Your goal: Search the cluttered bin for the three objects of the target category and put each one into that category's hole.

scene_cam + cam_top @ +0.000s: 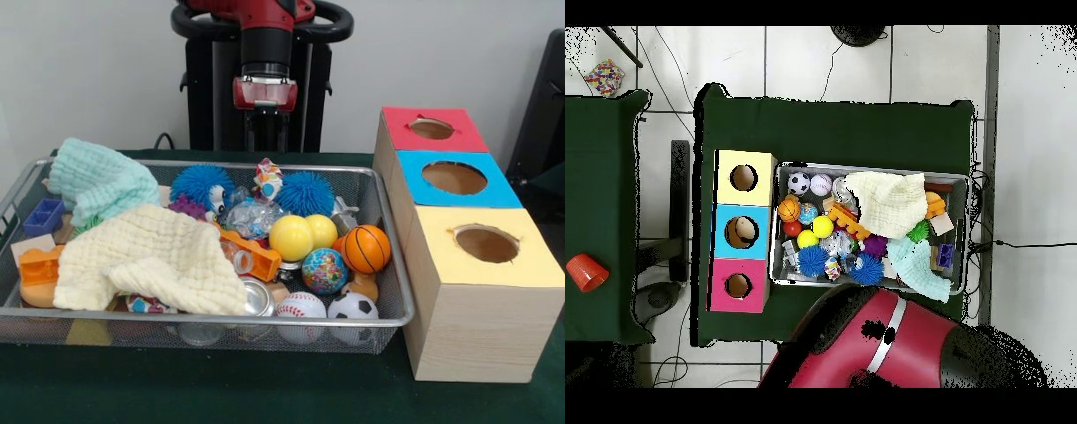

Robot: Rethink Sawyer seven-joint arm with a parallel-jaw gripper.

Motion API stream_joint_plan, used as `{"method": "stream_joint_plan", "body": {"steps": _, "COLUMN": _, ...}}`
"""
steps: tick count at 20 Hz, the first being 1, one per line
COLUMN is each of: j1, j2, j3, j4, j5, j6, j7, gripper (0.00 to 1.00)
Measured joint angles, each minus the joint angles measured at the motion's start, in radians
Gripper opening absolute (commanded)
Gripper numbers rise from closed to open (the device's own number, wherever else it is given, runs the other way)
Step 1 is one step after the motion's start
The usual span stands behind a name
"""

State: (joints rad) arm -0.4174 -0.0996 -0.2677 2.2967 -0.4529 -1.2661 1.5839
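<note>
A wire mesh bin [212, 321] holds a jumble of toys. On its right side lie two yellow balls [291, 237], a small basketball [366, 248], a globe ball [324, 270], a baseball [301, 306] and a soccer ball [352, 306]. Two blue spiky balls [201, 185] sit at the back. A cream cloth [150, 261] and a mint cloth [101, 181] cover the left side. A wooden box stands beside the bin with a red hole [432, 129], a blue hole [454, 177] and a yellow hole [486, 243]. My gripper [265, 124] hangs behind the bin's far edge, above the table.
Orange blocks [40, 265] and a blue block [43, 216] lie at the bin's left end. A metal can [258, 299] and a crinkly clear bag [252, 216] sit mid-bin. In the overhead view, a red cup [585, 271] stands on a side table.
</note>
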Motion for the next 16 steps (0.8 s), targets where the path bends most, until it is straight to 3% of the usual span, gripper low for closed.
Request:
{"method": "stream_joint_plan", "body": {"steps": 3, "j1": -0.008, "j2": 0.02, "j3": 0.001, "j4": -0.041, "j5": 0.0, "j6": -0.104, "j7": 0.0, "gripper": 1.0}}
{"method": "stream_joint_plan", "body": {"steps": 8, "j1": -0.03, "j2": 0.031, "j3": 0.004, "j4": -0.077, "j5": 0.001, "j6": -0.124, "j7": 0.0, "gripper": 1.0}}
{"method": "stream_joint_plan", "body": {"steps": 14, "j1": -0.061, "j2": -0.029, "j3": 0.02, "j4": -0.057, "j5": 0.001, "j6": 0.098, "j7": 0.0, "gripper": 1.0}}
{"method": "stream_joint_plan", "body": {"steps": 16, "j1": -0.072, "j2": -0.107, "j3": 0.04, "j4": -0.02, "j5": 0.006, "j6": 0.297, "j7": 0.0, "gripper": 1.0}}
